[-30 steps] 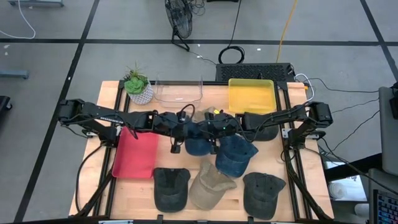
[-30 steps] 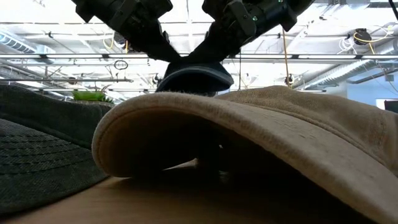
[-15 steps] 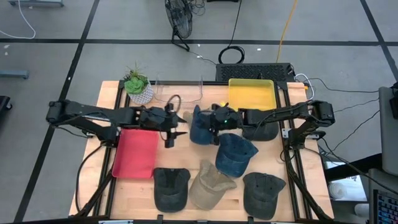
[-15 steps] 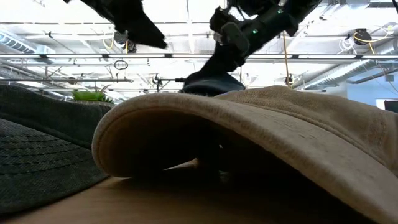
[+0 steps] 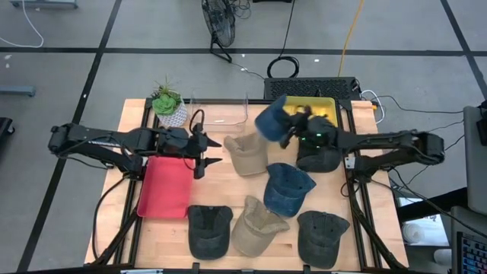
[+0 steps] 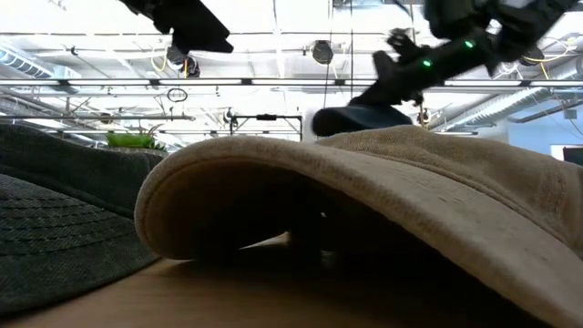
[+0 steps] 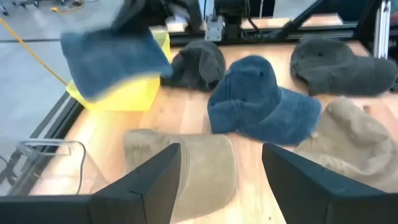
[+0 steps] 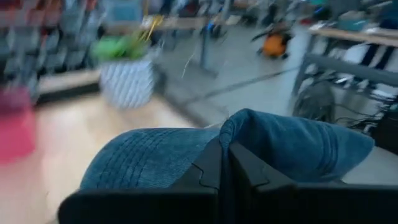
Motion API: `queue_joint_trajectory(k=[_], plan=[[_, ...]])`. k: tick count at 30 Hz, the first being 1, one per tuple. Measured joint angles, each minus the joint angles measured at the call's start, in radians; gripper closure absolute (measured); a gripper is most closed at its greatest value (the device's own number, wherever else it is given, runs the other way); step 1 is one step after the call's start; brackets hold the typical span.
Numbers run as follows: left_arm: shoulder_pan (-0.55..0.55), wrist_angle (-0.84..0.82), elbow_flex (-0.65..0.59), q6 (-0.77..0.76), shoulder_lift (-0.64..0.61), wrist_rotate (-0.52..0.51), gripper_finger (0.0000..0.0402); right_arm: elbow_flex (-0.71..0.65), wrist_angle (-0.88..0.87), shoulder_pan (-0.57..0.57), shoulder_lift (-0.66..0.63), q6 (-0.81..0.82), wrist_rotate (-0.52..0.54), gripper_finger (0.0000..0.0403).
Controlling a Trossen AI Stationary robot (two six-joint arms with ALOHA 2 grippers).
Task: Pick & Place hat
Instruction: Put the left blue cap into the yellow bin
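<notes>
A blue hat (image 5: 270, 120) hangs in the air over the left rim of the yellow bin (image 5: 312, 116), with my right gripper (image 5: 284, 134) shut on it; the left wrist view shows the hat (image 7: 112, 59) as a blur. My left gripper (image 5: 214, 151) stands open left of a tan hat (image 5: 247, 154) that lies flat on the table. In the left wrist view the tan hat (image 7: 186, 165) lies ahead, between the two fingers, and nothing is held. My right gripper pinches the blue hat between its two shut fingers (image 8: 214, 165), on a raised fold of cloth (image 8: 239, 127) near the hat's middle. It comes at the hat from the table's right side. The hat is lifted clear of the table and hangs tilted (image 6: 360, 118).
Another blue hat (image 5: 288, 189) and a dark hat (image 5: 318, 157) lie at middle right. Three hats (image 5: 257, 226) line the near edge. A red tray (image 5: 167, 186), a potted plant (image 5: 169, 106) and a clear bin (image 5: 219, 110) stand on the left and far side.
My left gripper has opened, let go of the blue hat and drawn back toward the table's left edge. My right gripper has carried the hat up and toward the far right, to the yellow bin. The tan hat that lay under it now shows.
</notes>
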Motion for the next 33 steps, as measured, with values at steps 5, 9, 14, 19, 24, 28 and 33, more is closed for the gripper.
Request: queue_joint_trajectory(k=[5, 9, 14, 19, 24, 28, 33], plan=[[0.001, 0.01, 0.0, 0.002, 0.013, -0.001, 0.0163, -0.244, 0.291, -0.111, -0.093, 0.071, 0.057, 0.0403], [0.001, 0.062, 0.001, 0.004, 0.04, 0.0, 0.0163, -0.394, 0.514, -0.182, -0.112, 0.103, 0.102, 0.0403], [0.001, 0.126, 0.001, 0.018, 0.09, 0.001, 0.0163, -0.471, 0.573, -0.235, -0.11, 0.131, 0.103, 0.0403], [0.003, 0.172, 0.0, 0.031, 0.146, 0.001, 0.0163, -0.484, 0.559, -0.288, -0.096, 0.107, 0.102, 0.0403], [0.005, 0.203, 0.0, 0.043, 0.165, 0.001, 0.0163, -0.485, 0.55, -0.336, -0.094, 0.1, 0.09, 0.0403], [0.005, 0.208, 0.0, 0.045, 0.164, 0.001, 0.0163, -0.486, 0.548, -0.365, -0.083, 0.109, 0.008, 0.0403], [0.005, 0.206, 0.0, 0.049, 0.164, 0.001, 0.0163, -0.486, 0.555, -0.374, -0.051, 0.133, -0.006, 0.0403]])
